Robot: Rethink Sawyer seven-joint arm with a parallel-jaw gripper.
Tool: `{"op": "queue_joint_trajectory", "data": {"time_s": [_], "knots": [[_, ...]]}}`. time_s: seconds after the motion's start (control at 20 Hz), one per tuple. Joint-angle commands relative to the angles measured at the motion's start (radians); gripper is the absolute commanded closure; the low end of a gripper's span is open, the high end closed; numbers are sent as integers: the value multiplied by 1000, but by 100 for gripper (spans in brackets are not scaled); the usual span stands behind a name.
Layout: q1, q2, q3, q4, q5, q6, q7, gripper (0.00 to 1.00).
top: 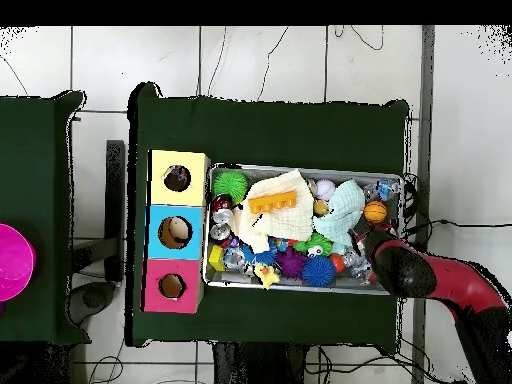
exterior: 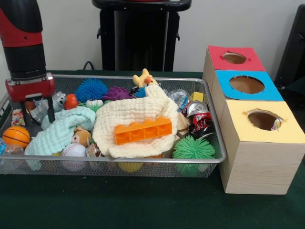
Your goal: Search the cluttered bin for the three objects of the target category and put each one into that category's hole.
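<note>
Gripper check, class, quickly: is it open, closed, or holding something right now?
Gripper: open, holding nothing, its fingers spread and hanging over the wire bin's end near the basketball.

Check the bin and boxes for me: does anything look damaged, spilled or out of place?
Nothing has spilled outside the wire bin. Inside it a red soda can looks crushed, and an orange brick lies on a cream cloth that covers some items. Something colourful shows at the rim of the yellow box's hole.
</note>
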Motion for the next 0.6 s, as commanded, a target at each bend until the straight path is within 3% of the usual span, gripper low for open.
{"op": "queue_joint_trajectory", "data": {"time_s": [0.05,0.3,0.6], "knots": [[65,-32,-6,45,-42,-34,47,0],[87,-61,-49,-5,-101,-63,33,0],[54,-42,-14,-19,-94,-55,4,0]]}}
